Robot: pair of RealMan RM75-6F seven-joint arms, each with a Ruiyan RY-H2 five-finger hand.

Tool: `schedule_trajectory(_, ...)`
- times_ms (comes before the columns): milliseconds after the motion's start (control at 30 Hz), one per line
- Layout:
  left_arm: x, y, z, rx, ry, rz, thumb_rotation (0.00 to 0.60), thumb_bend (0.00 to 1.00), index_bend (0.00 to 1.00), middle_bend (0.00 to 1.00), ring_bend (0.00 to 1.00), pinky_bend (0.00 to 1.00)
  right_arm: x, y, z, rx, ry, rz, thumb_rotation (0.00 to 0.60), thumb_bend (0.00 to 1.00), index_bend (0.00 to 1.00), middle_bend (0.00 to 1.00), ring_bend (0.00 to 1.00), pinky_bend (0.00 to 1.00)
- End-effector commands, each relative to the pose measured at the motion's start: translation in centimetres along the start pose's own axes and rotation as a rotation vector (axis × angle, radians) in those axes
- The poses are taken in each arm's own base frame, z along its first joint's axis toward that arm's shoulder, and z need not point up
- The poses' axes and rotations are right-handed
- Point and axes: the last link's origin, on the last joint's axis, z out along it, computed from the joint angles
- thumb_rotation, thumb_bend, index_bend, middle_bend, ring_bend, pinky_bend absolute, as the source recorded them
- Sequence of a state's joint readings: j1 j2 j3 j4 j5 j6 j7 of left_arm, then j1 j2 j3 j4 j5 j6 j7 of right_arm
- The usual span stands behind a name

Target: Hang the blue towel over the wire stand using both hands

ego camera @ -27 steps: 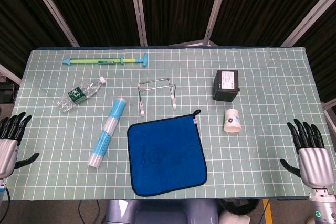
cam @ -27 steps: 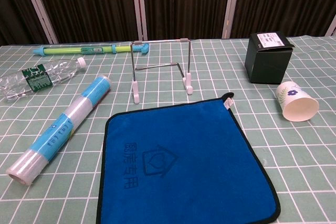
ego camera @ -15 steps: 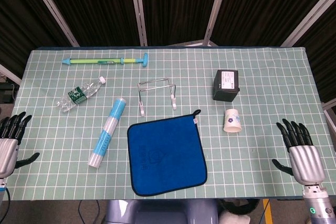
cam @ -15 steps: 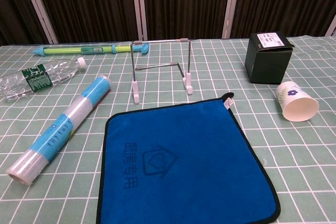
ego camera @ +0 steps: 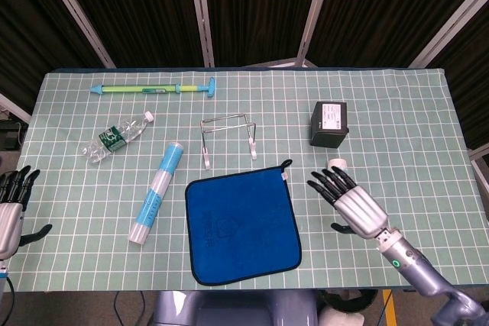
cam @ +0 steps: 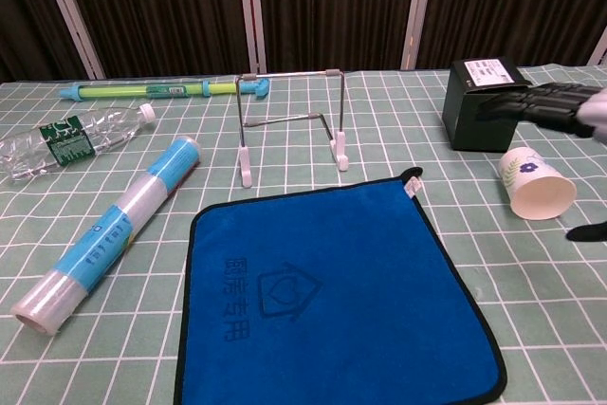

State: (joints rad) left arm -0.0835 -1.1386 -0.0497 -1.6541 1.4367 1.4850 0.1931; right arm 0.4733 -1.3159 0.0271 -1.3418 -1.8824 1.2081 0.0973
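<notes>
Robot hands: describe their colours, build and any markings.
Both the right hand and the left hand have black fingers and thumb on a silver-grey metallic palm shell. The right wrist is a grey cylinder with a small green light, joined to a grey forearm. No cables or sleeves show.

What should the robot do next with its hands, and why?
Probably bring the right hand down to the towel's right edge. The towel lies flat in front of the stand, untouched; that hand hovers open just right of it, above the cup. The left hand is far off at the table's left edge, so it has further to go.
</notes>
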Motion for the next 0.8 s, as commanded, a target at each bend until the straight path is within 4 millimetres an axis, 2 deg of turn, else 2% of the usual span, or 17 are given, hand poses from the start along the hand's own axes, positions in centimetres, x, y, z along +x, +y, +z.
schedule_trajectory(33,-0.2,0.2,-0.1,0.003,0.001,0.013,0.6,0.0,0.0,0.0,0.0,0.0,-1.7,-0.8,2.9,0.119,-0.058,-0.038,0.6,0.0,0.05,0.0,0.0,0.0)
schedule_trajectory(167,-0.4,0.5,-0.1,0.005,-0.004,0.015,0.6,0.0,0.0,0.0,0.0,0.0,-2.5,-1.1,4.7,0.171,-0.069,-0.066,0.6,0.0,0.07,0.0,0.0,0.0)
schedule_trajectory(367,-0.5,0.9,0.0,0.005,-0.007,0.021,0.6,0.0,0.0,0.0,0.0,0.0,-3.9,-1.2,6.2,0.215,-0.075,-0.121,0.6,0.0,0.07,0.0,0.0,0.0)
schedule_trajectory(600,-0.7,1.0,-0.1,0.003,-0.027,0.019,0.6,0.0,0.0,0.0,0.0,0.0,-4.8,-2.0,7.2,0.26,-0.064,-0.21,0.6,0.0,0.07,0.0,0.0,0.0)
schedule_trajectory(800,-0.8,0.9,-0.1,0.006,-0.03,0.022,0.6,0.0,0.0,0.0,0.0,0.0,-5.7,-1.6,7.9,0.247,-0.106,-0.238,0.6,0.0,0.07,0.0,0.0,0.0)
